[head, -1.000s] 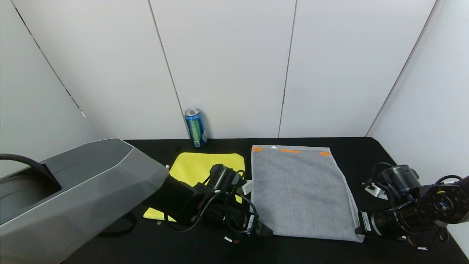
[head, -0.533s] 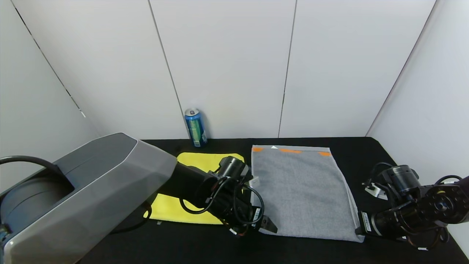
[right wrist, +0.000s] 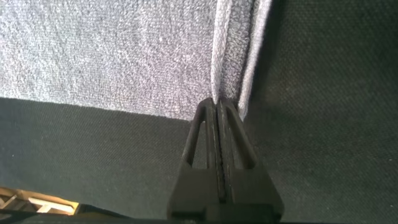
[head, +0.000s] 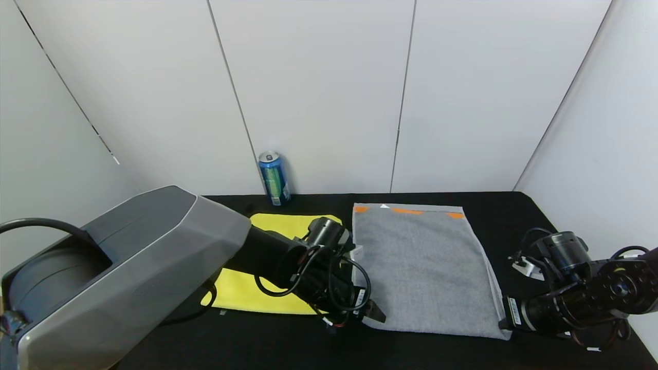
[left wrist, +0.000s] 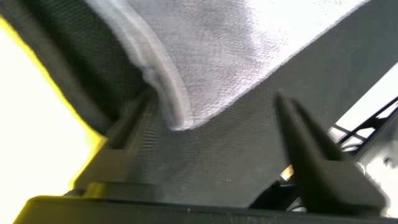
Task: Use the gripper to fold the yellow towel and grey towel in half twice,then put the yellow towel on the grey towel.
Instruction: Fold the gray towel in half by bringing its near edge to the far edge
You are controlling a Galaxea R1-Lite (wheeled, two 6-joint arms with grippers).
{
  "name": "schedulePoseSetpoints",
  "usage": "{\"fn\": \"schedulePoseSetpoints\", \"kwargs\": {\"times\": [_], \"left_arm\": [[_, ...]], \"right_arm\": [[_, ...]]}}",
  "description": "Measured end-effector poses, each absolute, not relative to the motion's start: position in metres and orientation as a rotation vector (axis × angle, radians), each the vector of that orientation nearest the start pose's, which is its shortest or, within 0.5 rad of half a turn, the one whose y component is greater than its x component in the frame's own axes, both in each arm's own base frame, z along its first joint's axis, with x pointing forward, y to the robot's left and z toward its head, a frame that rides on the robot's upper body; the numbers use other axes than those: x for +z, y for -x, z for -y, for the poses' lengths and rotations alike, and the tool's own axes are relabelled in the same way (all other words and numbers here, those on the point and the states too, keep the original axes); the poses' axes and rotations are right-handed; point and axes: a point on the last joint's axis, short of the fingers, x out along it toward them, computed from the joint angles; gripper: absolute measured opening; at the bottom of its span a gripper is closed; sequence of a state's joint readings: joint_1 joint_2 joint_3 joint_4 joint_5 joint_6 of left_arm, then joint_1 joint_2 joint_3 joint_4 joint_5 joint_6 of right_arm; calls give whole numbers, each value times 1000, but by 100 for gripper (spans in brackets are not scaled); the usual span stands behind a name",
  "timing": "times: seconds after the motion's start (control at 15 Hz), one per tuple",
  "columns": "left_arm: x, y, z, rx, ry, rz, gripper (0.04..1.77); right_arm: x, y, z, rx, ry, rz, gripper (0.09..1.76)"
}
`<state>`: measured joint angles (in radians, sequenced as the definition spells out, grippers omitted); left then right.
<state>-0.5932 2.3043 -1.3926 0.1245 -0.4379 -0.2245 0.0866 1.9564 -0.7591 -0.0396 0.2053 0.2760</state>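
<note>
Grey terry towel [head: 424, 267] corners: left gripper [left wrist: 214, 127] spread, right gripper [right wrist: 219, 112] pinched.

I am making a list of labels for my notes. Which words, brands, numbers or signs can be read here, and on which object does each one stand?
No text can be read here.
Blue can by the back wall: green and white print, too small to read.
White stickers on the left arm and right arm: dark print, too blurred to read.
Grey towel: white tag, nothing legible.
Yellow towel: no text visible.
</note>
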Motion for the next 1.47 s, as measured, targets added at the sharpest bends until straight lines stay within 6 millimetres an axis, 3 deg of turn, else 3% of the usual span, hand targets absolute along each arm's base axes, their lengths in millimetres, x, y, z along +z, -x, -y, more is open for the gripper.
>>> {"fn": "schedulePoseSetpoints", "kwargs": {"times": [0.27, 0.4, 0.93, 1.47], "left_arm": [[44, -342, 242, -807, 102, -1175, 78], [44, -342, 242, -808, 103, -1174, 14], [54, -338, 240, -813, 107, -1160, 13], [60, -320, 228, -805, 102, -1184, 13]], "right_arm": [[49, -286, -30, 97, -312, -1189, 11], [49, -286, -30, 97, -312, -1190, 11], [49, -286, -30, 97, -311, -1190, 11], [53, -282, -30, 104, -312, -1187, 11]]}}
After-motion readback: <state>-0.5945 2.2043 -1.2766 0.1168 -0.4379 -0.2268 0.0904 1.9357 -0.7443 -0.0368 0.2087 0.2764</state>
